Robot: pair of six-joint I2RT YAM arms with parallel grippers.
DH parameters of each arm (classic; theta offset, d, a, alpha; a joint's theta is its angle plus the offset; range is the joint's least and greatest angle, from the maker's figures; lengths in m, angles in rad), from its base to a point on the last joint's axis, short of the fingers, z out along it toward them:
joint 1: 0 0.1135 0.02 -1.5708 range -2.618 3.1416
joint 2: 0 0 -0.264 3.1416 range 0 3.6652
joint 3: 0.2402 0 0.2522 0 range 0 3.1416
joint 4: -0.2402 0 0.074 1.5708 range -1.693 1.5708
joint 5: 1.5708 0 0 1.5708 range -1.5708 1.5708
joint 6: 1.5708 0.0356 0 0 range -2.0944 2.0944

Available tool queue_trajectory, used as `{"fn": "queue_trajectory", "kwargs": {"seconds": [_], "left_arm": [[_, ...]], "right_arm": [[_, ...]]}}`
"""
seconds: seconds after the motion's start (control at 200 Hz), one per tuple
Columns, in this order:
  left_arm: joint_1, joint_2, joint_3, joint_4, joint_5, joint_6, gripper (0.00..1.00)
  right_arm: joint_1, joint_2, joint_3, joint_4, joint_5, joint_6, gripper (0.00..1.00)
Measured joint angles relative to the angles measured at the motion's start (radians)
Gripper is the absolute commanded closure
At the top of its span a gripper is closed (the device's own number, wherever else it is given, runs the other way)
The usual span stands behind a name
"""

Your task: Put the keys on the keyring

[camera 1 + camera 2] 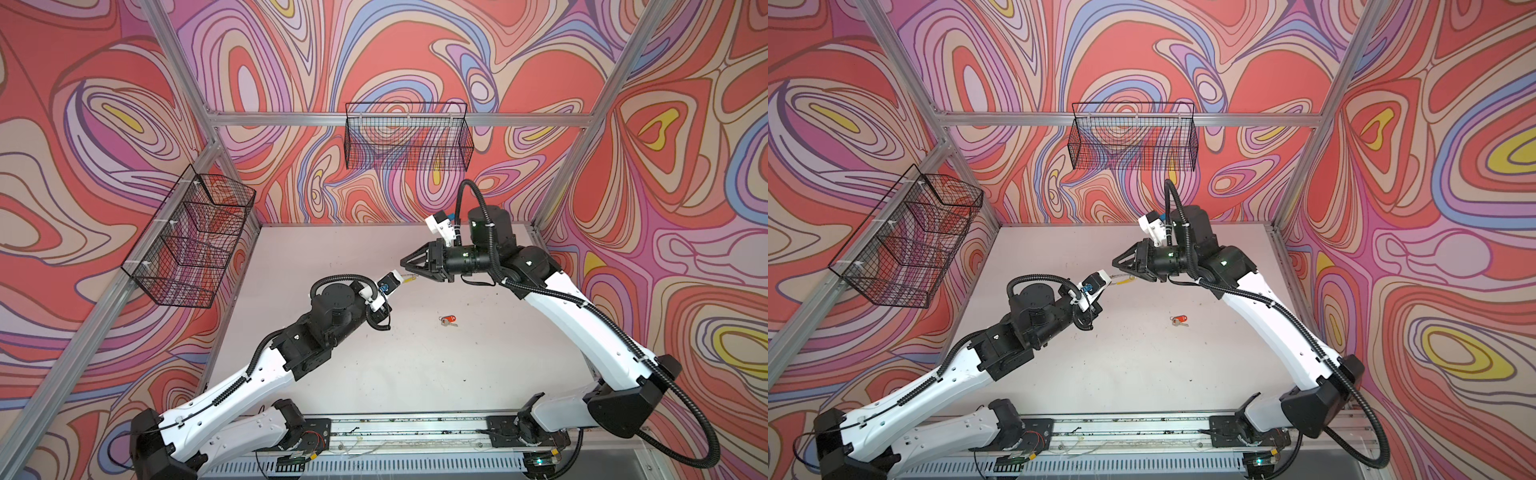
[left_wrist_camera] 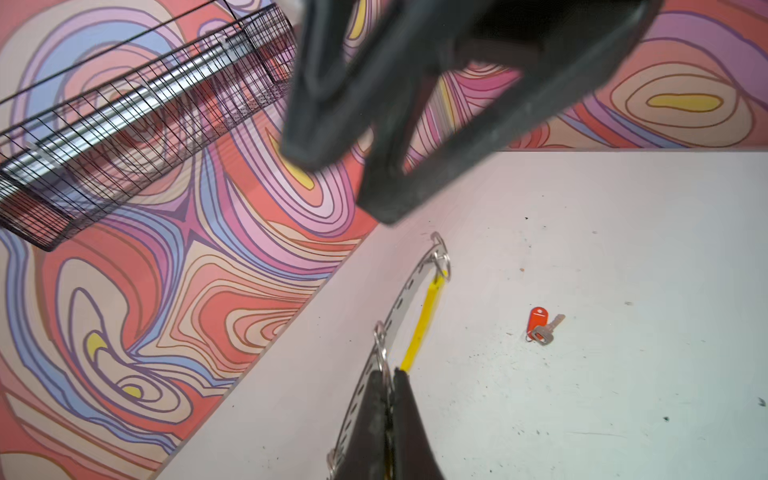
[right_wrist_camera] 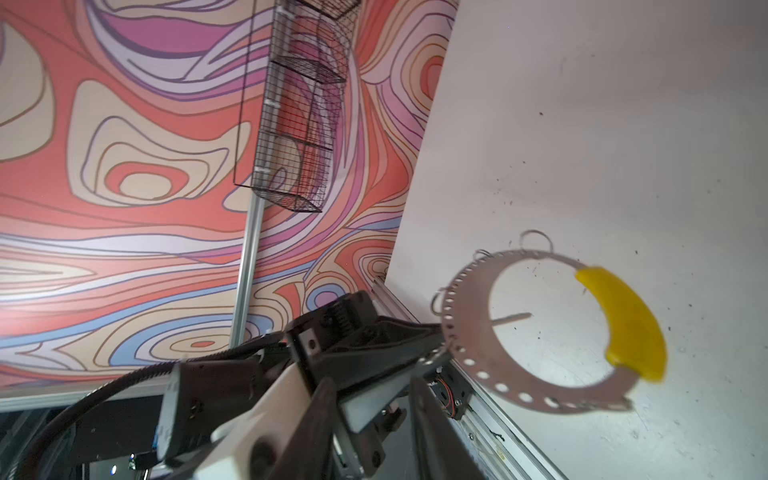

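Observation:
The keyring (image 3: 459, 299), a flat grey perforated ring with a yellow arc (image 3: 627, 324) and small wire rings on its rim, hangs in the air above the table. My left gripper (image 2: 388, 372) is shut on its rim; from that wrist the keyring (image 2: 405, 297) shows edge-on. In both top views only a sliver of the keyring (image 1: 409, 277) (image 1: 1125, 279) shows between the arms. My right gripper (image 1: 409, 270) (image 1: 1121, 269) (image 3: 372, 382) stands open right beside the ring, holding nothing. A silver key with a red tag (image 1: 448, 320) (image 1: 1179, 320) (image 2: 540, 326) lies on the table.
The white table (image 1: 374, 374) carries dark specks. A black wire basket (image 1: 407, 137) hangs on the back wall and a tiered one (image 1: 191, 241) on the left wall. Aluminium frame posts stand at the table's corners.

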Motion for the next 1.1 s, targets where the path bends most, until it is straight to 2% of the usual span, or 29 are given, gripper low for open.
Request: {"fn": "queue_trajectory", "kwargs": {"seconds": [0.115,0.215,0.416,0.546,0.701,0.816,0.906,1.097], "left_arm": [[0.0,-0.007,0.022,-0.081,0.063,-0.077,1.0],[0.003,-0.011,0.042,-0.149,0.121,-0.136,1.0],[0.061,-0.007,0.119,-0.305,0.275,-0.234,1.0],[0.11,-0.001,0.159,-0.369,0.379,-0.278,1.0],[0.119,0.028,0.189,-0.436,0.459,-0.292,1.0],[0.125,0.051,0.195,-0.459,0.491,-0.299,1.0],[0.137,0.064,0.195,-0.459,0.518,-0.314,1.0],[0.161,0.083,0.218,-0.47,0.562,-0.333,1.0]], "right_arm": [[0.002,-0.005,0.114,-0.06,-0.006,-0.191,0.52],[0.002,-0.018,0.136,-0.101,-0.006,-0.338,0.47],[0.002,-0.023,-0.017,-0.151,-0.008,-0.539,0.38],[0.003,-0.023,-0.113,-0.187,-0.024,-0.606,0.37],[0.016,-0.029,-0.158,-0.188,-0.052,-0.657,0.38],[0.042,-0.029,-0.171,-0.188,-0.051,-0.682,0.43],[0.07,-0.027,-0.171,-0.193,-0.037,-0.706,0.51],[0.082,-0.026,-0.176,-0.204,-0.011,-0.73,0.53]]}}
